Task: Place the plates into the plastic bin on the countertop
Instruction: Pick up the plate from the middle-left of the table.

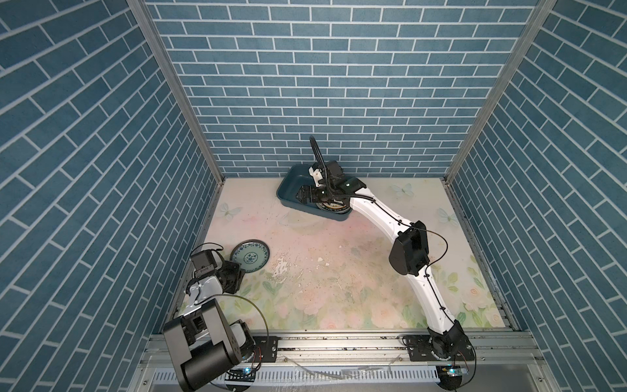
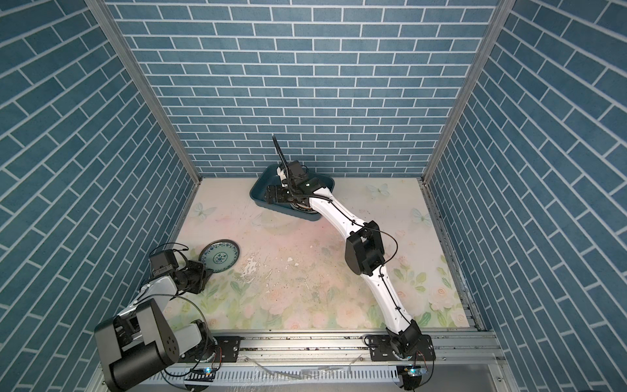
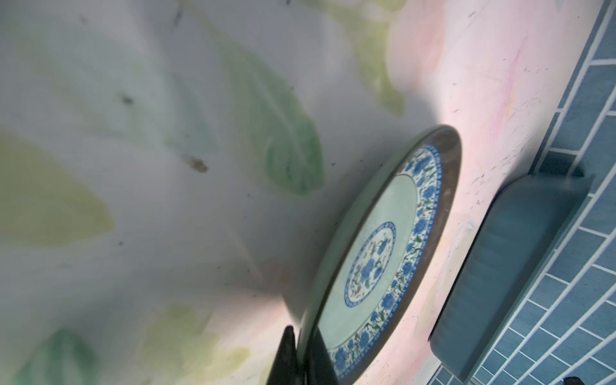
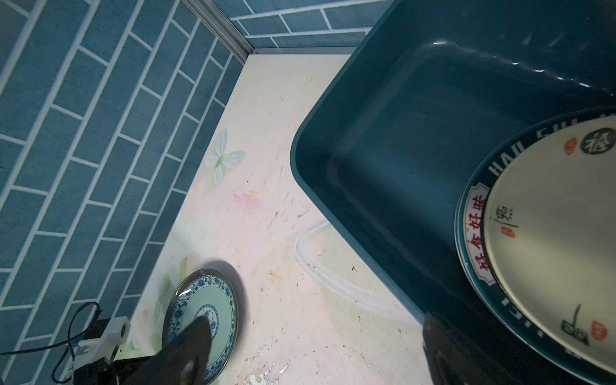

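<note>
- Left gripper (image 3: 301,336): the jaws are closed on the near rim of the teal patterned plate (image 3: 383,246). This is an edge pinch only.
- Teal patterned plate (image 1: 250,255) position: lower left in a top view, on the countertop (image 1: 339,271). Whether its far rim is clear of the surface cannot be told.
- Plastic bin (image 1: 288,190): upper centre, at the back wall and well apart from that plate. A white lettered plate (image 4: 550,233) lies in one end.
- Right gripper (image 4: 315,320): fingers spread wide and empty, above the bin.
- Recommended: raise slowly and keep the plate near level, since an edge pinch is likely to let it pivot.
- Recommended: clear the right arm from the bin, then lower the plate into the vacant end.
</note>
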